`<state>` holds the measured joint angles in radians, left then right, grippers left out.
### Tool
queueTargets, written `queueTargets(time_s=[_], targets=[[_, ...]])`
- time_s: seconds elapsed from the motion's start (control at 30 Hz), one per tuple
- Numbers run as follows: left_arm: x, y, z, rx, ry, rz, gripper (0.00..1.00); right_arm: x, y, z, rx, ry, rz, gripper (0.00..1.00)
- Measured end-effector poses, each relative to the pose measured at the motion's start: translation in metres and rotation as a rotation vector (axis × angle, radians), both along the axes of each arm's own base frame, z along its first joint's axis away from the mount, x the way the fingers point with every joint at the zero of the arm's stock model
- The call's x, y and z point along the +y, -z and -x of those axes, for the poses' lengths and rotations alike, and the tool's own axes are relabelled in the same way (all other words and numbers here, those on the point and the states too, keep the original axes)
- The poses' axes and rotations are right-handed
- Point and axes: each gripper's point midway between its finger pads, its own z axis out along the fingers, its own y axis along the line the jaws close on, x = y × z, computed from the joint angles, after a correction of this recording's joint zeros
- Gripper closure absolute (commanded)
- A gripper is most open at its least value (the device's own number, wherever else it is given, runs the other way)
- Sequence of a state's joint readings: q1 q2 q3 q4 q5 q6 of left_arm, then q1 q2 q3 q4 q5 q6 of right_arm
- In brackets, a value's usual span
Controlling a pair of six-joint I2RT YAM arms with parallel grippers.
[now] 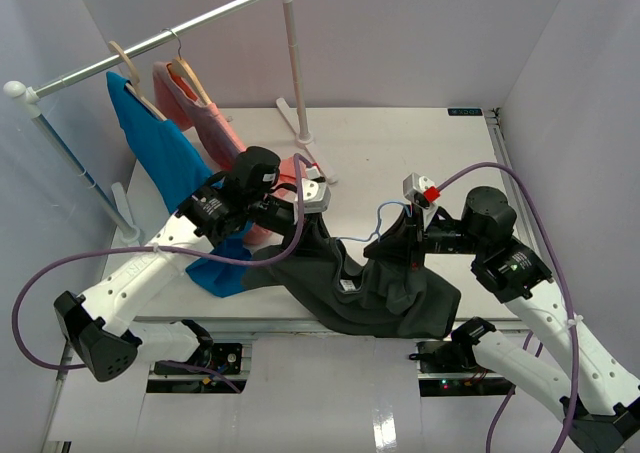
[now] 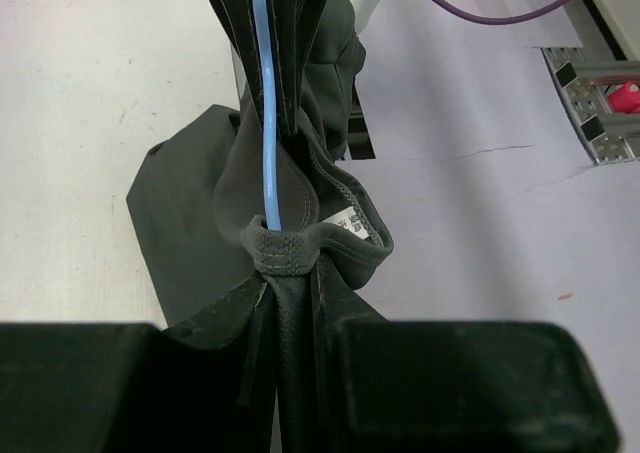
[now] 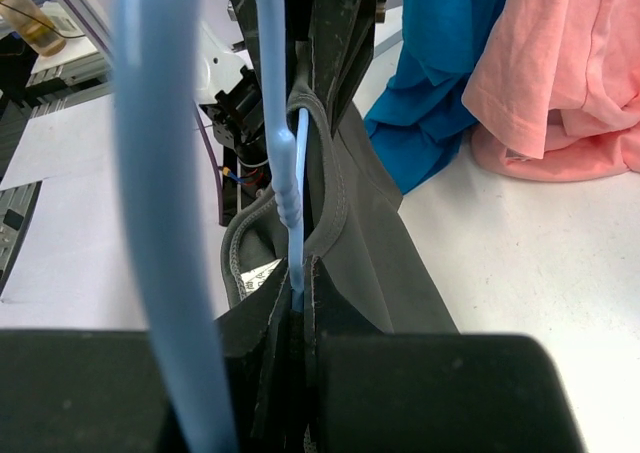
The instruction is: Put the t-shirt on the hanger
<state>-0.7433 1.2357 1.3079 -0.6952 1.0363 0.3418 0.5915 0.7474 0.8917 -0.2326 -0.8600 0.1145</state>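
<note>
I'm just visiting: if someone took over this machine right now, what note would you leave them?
Left pincer: shut on the t-shirt, just below its collar.
Right pincer: shut on the hanger, with cloth pinched alongside the wire.
Where: the t-shirt is stretched between both pincers over the near edge of the table.
Done: the wire passes through the collar.
Left: the shoulders probably need seating on the wire, then both pincers release.
</note>
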Motion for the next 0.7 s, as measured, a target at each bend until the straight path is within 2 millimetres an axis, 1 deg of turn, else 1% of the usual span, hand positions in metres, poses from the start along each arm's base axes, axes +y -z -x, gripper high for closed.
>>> queueTargets(time_s=[0.03,0.07,0.1,0.2,0.37,0.47,0.53,0.7], targets=[[-0.001,0.002,0.000,0.015,-0.002,-0.007,0.80,0.000,0.000,0.000,0.002,0.001,-0.001,0.92],[-0.002,0.004,-0.001,0.029,-0.004,-0.015,0.94,0.001,0.000,-0.001,0.004,0.002,-0.002,0.92],[-0.003,0.007,-0.002,0.043,-0.006,-0.025,1.00,0.001,-0.001,-0.002,0.002,0.006,-0.003,0.92],[-0.006,0.016,-0.008,0.068,-0.025,-0.054,1.00,0.000,0.000,-0.004,0.005,0.020,0.000,0.92],[-0.007,0.017,-0.016,0.088,-0.089,-0.077,1.00,-0.001,0.005,-0.011,-0.002,0.061,0.016,0.85],[-0.008,0.017,-0.021,0.084,-0.137,-0.083,1.00,-0.003,0.006,-0.019,-0.025,0.100,0.024,0.77],[-0.006,0.018,-0.022,0.076,-0.155,-0.080,1.00,-0.003,0.007,-0.022,-0.037,0.117,0.028,0.68],[0.003,0.019,-0.021,0.055,-0.226,-0.067,1.00,-0.007,0.011,-0.029,-0.054,0.162,0.049,0.61]])
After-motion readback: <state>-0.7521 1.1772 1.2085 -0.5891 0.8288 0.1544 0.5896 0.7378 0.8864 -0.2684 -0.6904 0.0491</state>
